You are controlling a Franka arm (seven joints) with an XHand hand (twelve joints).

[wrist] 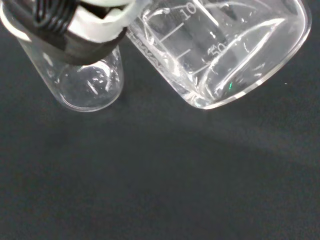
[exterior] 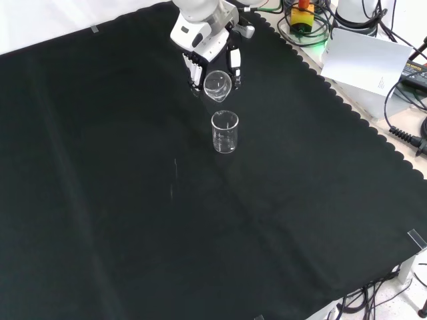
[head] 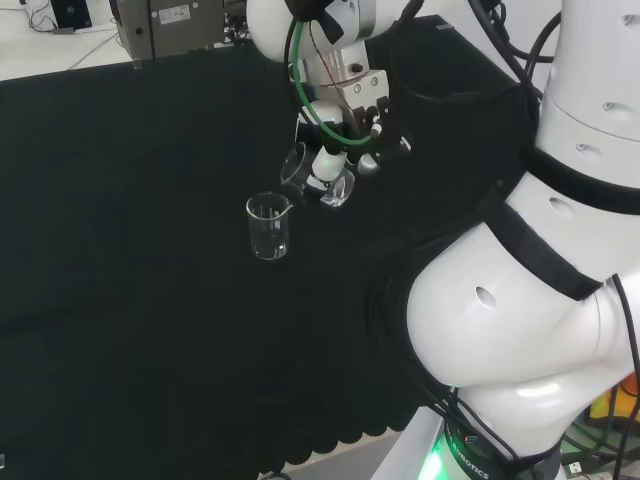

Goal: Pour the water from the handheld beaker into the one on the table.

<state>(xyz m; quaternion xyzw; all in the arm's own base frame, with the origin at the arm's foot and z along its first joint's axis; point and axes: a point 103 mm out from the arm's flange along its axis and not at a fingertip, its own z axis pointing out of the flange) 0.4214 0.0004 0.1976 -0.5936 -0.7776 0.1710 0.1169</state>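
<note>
Upper centre of the front view: the hand [exterior: 212, 55] comes down from the top edge, its black and white fingers [exterior: 193, 72] curled round a clear handheld beaker [exterior: 217, 85]; beaker tipped, its open mouth turned toward the camera and down the frame; directly below it in that view, apart from it, a second clear beaker [exterior: 225, 131] stands upright on the black cloth [exterior: 133, 220], near the frame's centre. Head view, centre-left: the standing beaker [head: 268, 227] sits just left of and below the hand [head: 345, 120]; the held beaker [head: 310, 172] leans toward it, rim lowest on the left side; white arm links [head: 520, 300] take up the right of the frame. Wrist view: held beaker [wrist: 220, 55] close and large, tilted, printed graduation marks on its wall, liquid pooled at its lower side; standing beaker [wrist: 87, 82] seen beyond a finger [wrist: 85, 25]; whether any water lies in the standing beaker, cannot tell.
</note>
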